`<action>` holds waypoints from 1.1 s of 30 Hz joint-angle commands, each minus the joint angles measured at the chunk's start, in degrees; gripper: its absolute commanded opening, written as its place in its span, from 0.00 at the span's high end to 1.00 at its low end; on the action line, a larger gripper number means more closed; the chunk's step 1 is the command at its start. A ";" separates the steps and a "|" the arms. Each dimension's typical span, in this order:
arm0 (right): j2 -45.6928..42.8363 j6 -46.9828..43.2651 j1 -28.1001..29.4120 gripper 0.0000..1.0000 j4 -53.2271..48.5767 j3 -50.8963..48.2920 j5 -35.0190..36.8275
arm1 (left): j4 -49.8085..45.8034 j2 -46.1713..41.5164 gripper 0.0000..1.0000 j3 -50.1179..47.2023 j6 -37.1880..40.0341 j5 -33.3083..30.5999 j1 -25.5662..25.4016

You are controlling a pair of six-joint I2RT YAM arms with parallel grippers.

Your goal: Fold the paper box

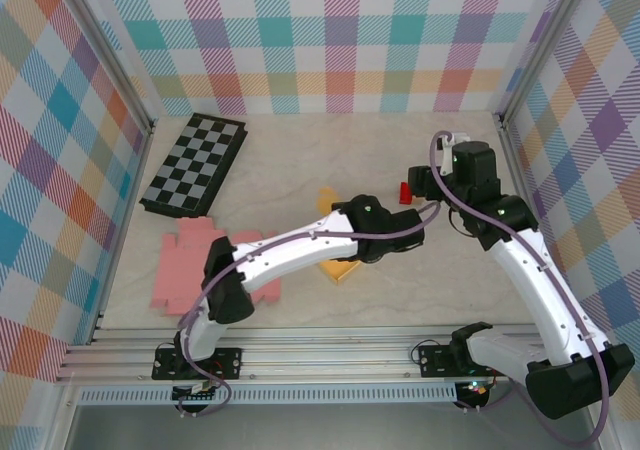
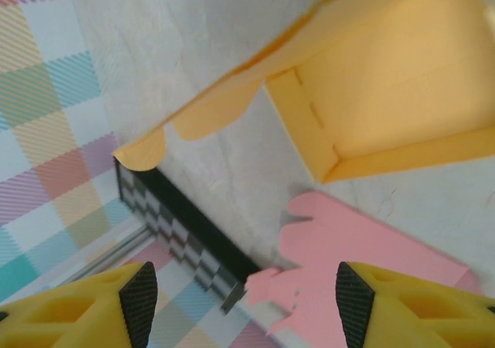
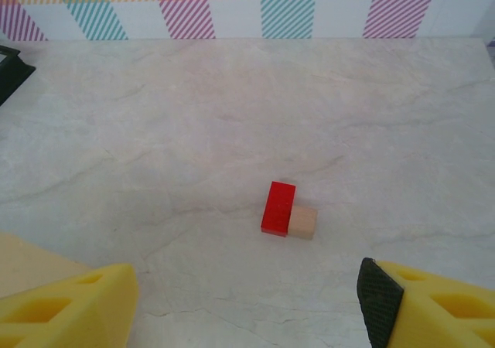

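Observation:
The orange paper box lies partly folded on the table, several side walls and the lid with its rounded tabs raised. From above, the orange box sits mostly under my left arm's wrist. My left gripper is open above the table, nothing between its fingers, with the box ahead of it. My right gripper is also open and empty, hovering at the right gripper's spot beside the box's far right.
A flat pink paper cut-out lies at the left front, also the pink sheet. A folded checkerboard rests at the back left. A red block touches a wooden block ahead of the right gripper.

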 commanded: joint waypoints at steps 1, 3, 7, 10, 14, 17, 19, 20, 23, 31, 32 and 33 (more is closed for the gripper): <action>-1.04 1.17 -0.31 0.23 1.37 -0.49 1.58 | 8.86 -14.12 0.35 -6.17 0.15 11.83 3.85; -0.68 1.72 -0.38 0.24 1.34 -0.79 0.58 | 16.50 -21.97 0.35 -14.30 -0.96 20.15 9.25; 0.17 1.75 -0.34 0.25 1.30 -2.52 -4.40 | 34.79 -37.04 0.35 -33.91 -5.16 39.17 25.02; 0.16 2.16 -0.31 0.28 1.38 -5.66 -7.53 | 46.92 -42.40 0.33 -45.31 -11.09 49.10 34.95; -0.65 4.51 -0.23 0.32 1.72 -11.34 -10.92 | 55.39 -39.40 0.35 -50.78 -18.55 54.13 41.67; -1.19 6.96 -0.13 0.33 1.78 -15.22 -13.24 | 61.01 -34.87 0.40 -52.78 -17.33 58.50 42.79; -1.82 8.45 0.21 0.34 1.56 -17.93 -14.72 | 67.80 -33.08 0.41 -56.06 -14.14 61.49 42.76; -2.08 8.88 0.43 0.34 1.42 -18.81 -15.00 | 72.56 -32.81 0.40 -57.75 -12.16 63.02 42.76; -3.35 10.14 0.90 0.35 1.43 -21.56 -16.09 | 82.43 -31.56 0.38 -62.51 -6.13 63.47 42.76; -4.56 12.59 1.30 0.35 3.53 -25.74 -20.98 | 84.82 -22.69 0.36 -59.03 2.20 69.91 42.93; -4.48 12.69 1.31 0.35 3.64 -25.88 -21.37 | 84.17 -21.41 0.37 -58.17 2.97 70.48 42.94; -4.48 12.86 1.38 0.35 3.82 -26.02 -21.92 | 83.36 -20.05 0.37 -57.15 3.58 71.12 43.02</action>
